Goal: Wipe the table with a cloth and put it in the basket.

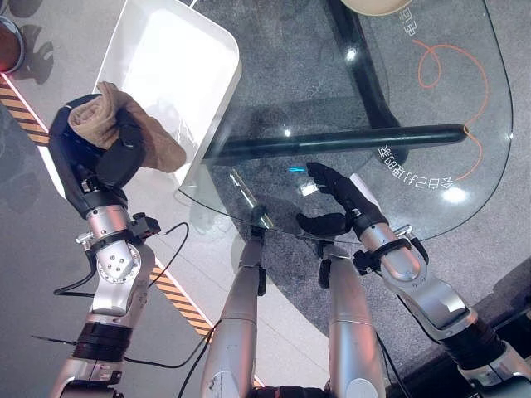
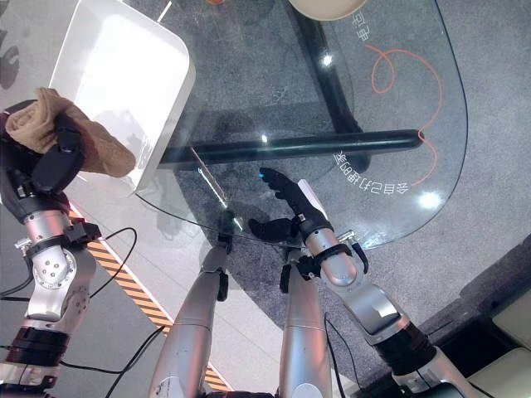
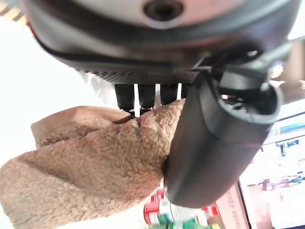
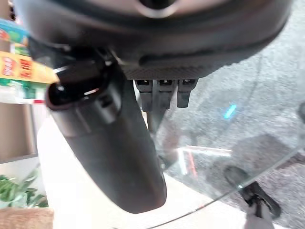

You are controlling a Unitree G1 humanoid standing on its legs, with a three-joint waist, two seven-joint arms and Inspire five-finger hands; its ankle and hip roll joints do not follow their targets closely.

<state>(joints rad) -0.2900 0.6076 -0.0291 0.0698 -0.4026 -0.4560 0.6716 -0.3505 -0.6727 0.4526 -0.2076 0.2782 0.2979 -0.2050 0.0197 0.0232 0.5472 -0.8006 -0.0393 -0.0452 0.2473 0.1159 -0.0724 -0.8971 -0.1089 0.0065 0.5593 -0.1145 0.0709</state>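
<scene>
A tan fleecy cloth is bunched in my left hand, whose fingers and thumb are curled round it; in the left wrist view the cloth bulges out past the thumb. Hand and cloth are held up at the near left rim of the white basket, and a cloth end hangs over that rim. The basket stands at the left end of the glass table. My right hand is open with straight fingers, lying over the table's near edge, with nothing in it.
A black bar of the table frame runs under the glass. An orange printed line loops at the far right of the table, and a beige round thing sits at its far edge. Yellow-black tape crosses the floor.
</scene>
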